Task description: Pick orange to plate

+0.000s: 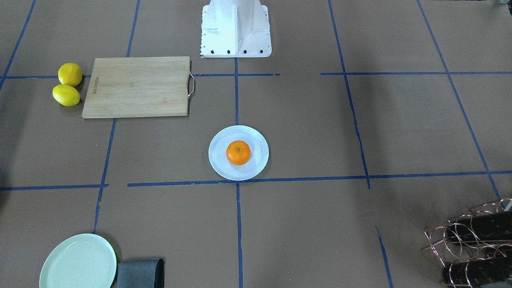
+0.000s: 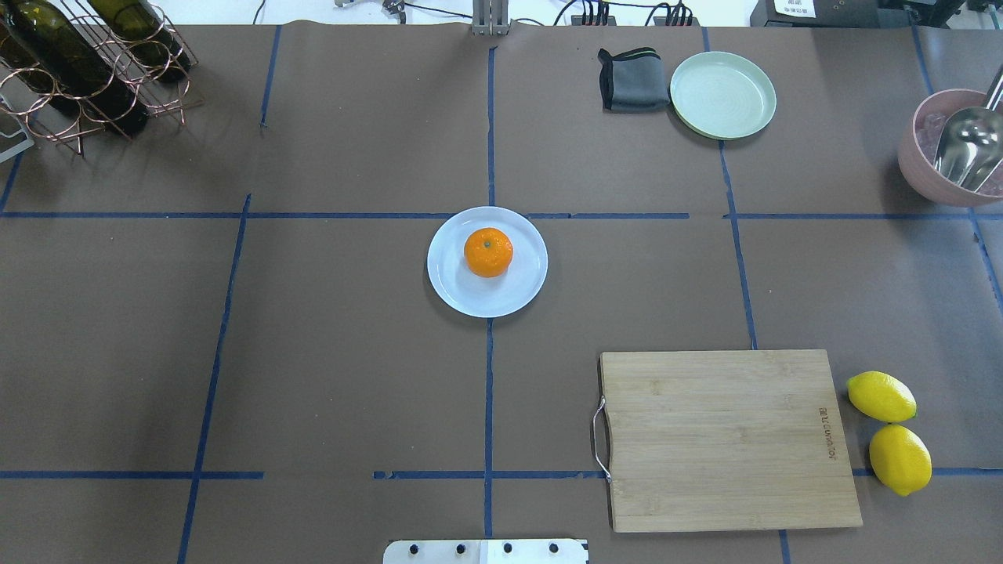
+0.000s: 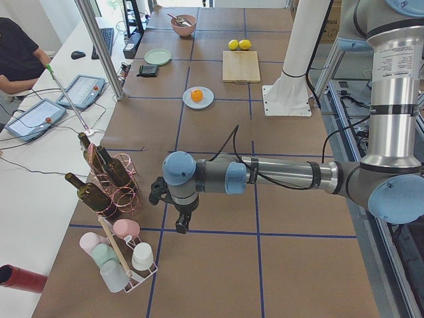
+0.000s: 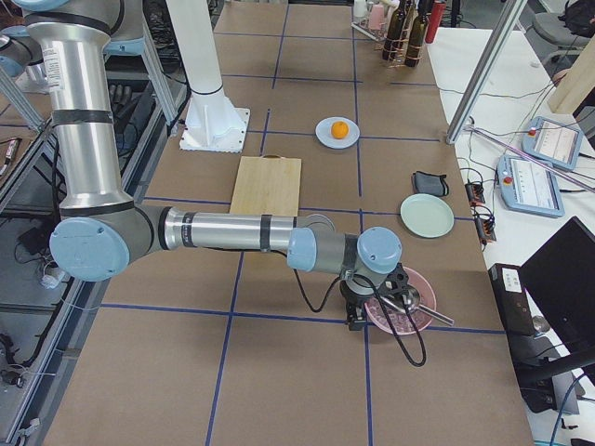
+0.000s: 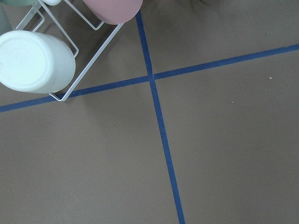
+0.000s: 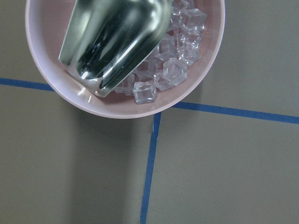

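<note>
The orange [image 1: 238, 152] [image 2: 488, 252] rests on the pale bluish-white plate [image 1: 218, 164] [image 2: 462, 290] at the middle of the table, stem dot up. Both side views show them small: the orange [image 3: 197, 95] [image 4: 340, 129] on the plate [image 3: 206, 101] [image 4: 324, 137]. My left gripper [image 3: 180, 227] hangs low over the table far from them, by the cup rack; it is wide open. My right gripper [image 4: 354, 321] hovers at the opposite end beside the pink bowl, and it is wide open too. Neither wrist view shows fingers.
A wooden cutting board [image 2: 725, 439] lies on my right with two lemons [image 2: 889, 431] beside it. A mint-green plate [image 2: 722, 94] and grey cloth [image 2: 633, 78] sit far right. A pink bowl [image 6: 56, 70] holds ice and a metal scoop [image 6: 112, 37]. Wine rack [image 2: 78, 70], cup rack [image 5: 70, 60].
</note>
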You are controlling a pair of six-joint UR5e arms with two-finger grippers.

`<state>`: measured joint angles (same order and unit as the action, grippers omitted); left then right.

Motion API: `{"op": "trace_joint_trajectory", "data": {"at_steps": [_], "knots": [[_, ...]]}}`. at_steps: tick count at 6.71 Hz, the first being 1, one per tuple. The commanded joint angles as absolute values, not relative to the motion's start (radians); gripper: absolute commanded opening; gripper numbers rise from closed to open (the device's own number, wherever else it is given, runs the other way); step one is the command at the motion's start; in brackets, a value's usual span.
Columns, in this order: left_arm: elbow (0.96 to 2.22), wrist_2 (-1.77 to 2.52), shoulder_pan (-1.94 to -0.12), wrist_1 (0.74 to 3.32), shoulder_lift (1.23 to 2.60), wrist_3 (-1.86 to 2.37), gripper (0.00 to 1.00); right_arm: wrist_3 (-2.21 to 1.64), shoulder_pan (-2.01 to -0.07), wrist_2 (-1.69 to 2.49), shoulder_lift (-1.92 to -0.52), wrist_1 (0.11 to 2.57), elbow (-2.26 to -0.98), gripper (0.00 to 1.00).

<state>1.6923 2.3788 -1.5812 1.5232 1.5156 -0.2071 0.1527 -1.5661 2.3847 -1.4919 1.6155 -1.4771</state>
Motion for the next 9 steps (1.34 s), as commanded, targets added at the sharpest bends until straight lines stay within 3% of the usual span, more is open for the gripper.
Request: {"op": "trace_joint_trajectory", "data": {"at_steps": [1, 9], "knots": [[1.692, 2.378, -1.583, 1.523, 1.514, -0.207, 1.00, 0.045, -1.566, 2.385, -1.525, 1.510, -1.468, 1.00], [1.690, 2.379, -1.585, 1.523, 1.514, -0.206, 1.00, 0.023, -1.620, 2.476, -1.517, 1.500, -1.480, 1.00]]}}
